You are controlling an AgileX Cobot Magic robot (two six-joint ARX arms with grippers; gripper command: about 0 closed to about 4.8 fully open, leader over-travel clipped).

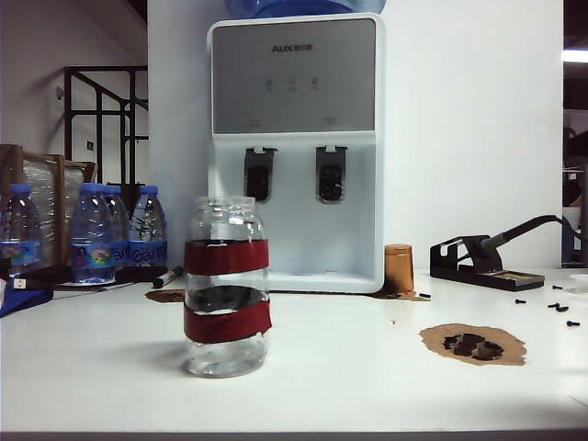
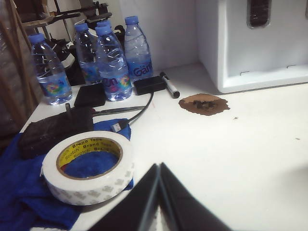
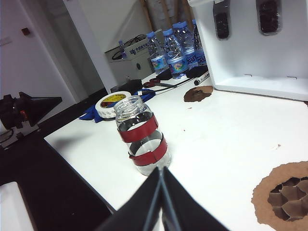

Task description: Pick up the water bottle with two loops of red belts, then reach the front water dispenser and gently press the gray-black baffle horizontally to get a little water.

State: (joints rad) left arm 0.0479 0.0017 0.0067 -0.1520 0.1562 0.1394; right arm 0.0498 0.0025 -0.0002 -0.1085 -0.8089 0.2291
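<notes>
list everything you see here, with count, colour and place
jar: 1, clear with two red bands, table front, left of centre
dispenser: 1, white with gray panel, at back
paddles: 2, dark, on dispenser front
capped bottles: at least 4, clear with blue caps, back left
tape roll: 1, white, on blue cloth, left
marker: 1, black, beside capped bottles
copper cup: 1, right of dispenser
soldering stand: 1, black, back right
left pincer: shut, above tabletop near tape roll
right pincer: shut, well away from jar
</notes>
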